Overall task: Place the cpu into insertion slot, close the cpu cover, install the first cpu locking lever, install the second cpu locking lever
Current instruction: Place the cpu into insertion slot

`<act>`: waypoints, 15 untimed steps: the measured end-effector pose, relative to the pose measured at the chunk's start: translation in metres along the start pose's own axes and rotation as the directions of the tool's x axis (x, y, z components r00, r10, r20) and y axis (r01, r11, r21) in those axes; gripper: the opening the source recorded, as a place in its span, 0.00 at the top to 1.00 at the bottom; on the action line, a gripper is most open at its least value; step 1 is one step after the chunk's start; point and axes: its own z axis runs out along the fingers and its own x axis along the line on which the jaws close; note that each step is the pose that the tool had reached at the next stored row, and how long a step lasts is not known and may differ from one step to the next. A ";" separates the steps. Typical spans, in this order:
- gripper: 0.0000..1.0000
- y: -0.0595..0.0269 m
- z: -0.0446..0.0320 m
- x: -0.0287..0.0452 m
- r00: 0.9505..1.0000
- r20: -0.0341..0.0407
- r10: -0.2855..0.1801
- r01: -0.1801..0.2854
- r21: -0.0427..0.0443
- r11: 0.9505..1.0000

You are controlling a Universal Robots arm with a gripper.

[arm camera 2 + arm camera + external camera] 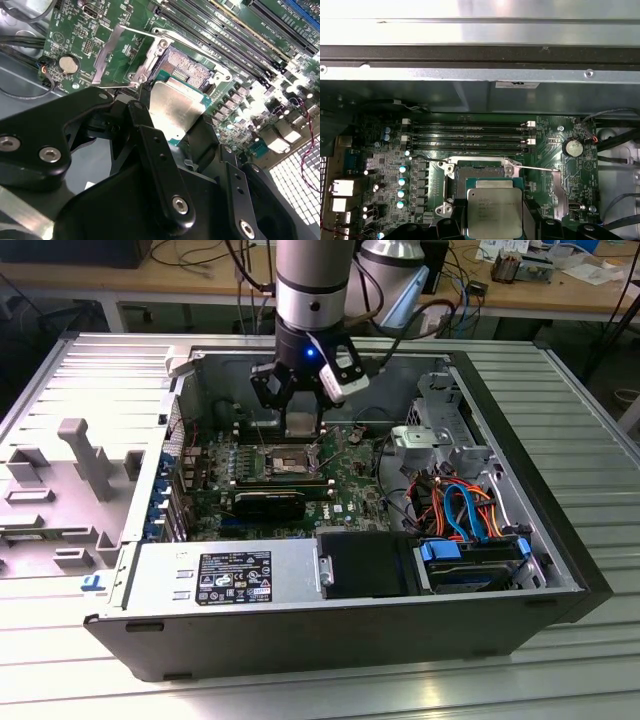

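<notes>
A ribbed table (590,440) is carrying an open computer case (350,630); on the exterior view's left, probably its side panel (70,480) is lying flat.

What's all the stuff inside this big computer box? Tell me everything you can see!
Computer case: one, black and grey, open on a ribbed metal table.
Circuit board: one, green, inside the case.
Socket: one, silver rim with a dark centre, on the board, uncovered.
Cover plate: one, silver, swung open beside the socket.
Chip: one, silver-grey, held close to the socket, not in it.
Memory slots: about eight, black, in two rows, one on each side of the socket.
Coin battery: one, silver, on the board.
Power box: one, silver, along the case's near wall.
Cables: a bundle, orange and blue, at the exterior view's right.
Robot arm: one, silver and black, above the socket.
Gripper: one, black, shut on the chip.
</notes>
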 end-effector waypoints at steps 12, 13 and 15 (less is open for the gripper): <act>0.46 -0.0013 0.0133 0.0009 1.000 -0.001 0.000 0.000 0.024 1.000; 0.46 -0.0011 0.0138 0.0009 1.000 -0.001 0.001 -0.001 0.033 0.999; 0.46 -0.0006 0.0149 0.0009 1.000 -0.001 0.001 -0.001 0.049 0.999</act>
